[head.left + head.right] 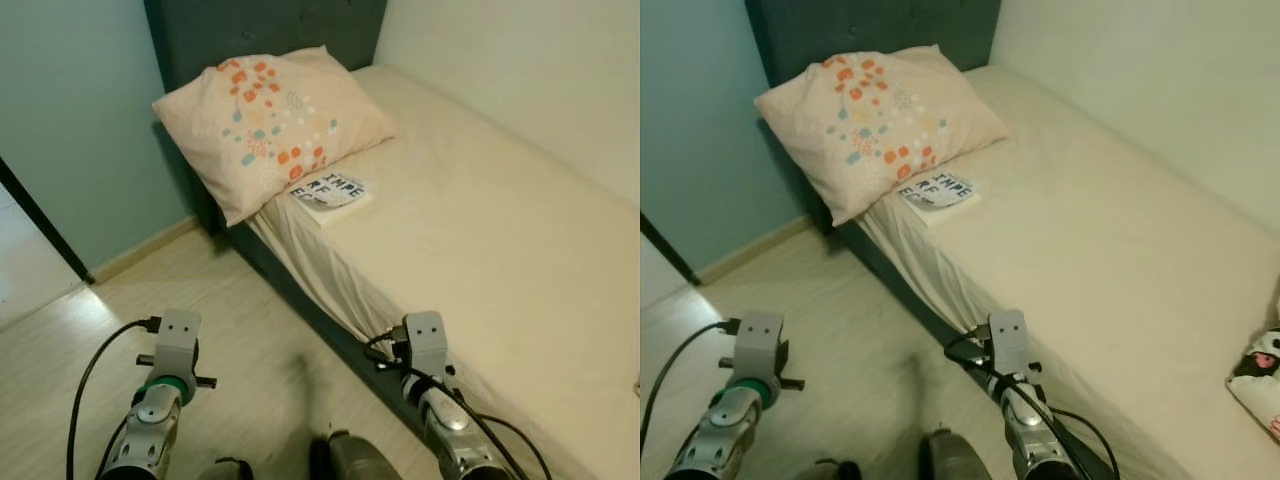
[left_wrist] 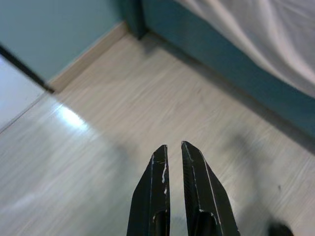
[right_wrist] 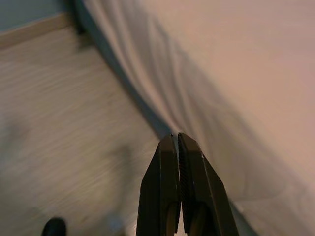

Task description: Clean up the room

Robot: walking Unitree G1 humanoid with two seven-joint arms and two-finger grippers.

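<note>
Looking down at a bed (image 1: 520,260) with a cream sheet, both arms held low in front. Left pincer (image 2: 173,147) over the pale wood floor (image 2: 123,128), fingers nearly together with only a thin slit between the tips, gripping nothing. Right pincer (image 3: 177,137) pressed fully closed, tips meeting, empty too, poised just above the bed's near edge where the sheet (image 3: 162,73) drapes in folds over the dark frame.

Well ahead of both pincers, at the head of the bed: a pillow (image 1: 270,120) with orange and blue dots, leaning against the dark headboard (image 1: 260,30) and jutting past the mattress edge toward the left pincer's side. Just beside it, touching its lower edge, a book (image 1: 333,192) with bold black lettering, lying flat on the sheet near the bed's corner, far in front of the right pincer.

Off beyond the right pincer's outer side, a small black-and-white stuffed toy (image 1: 1262,370) on the mattress, cut off by the picture edge. Teal wall (image 1: 70,130) and a doorway ahead of the left pincer.
</note>
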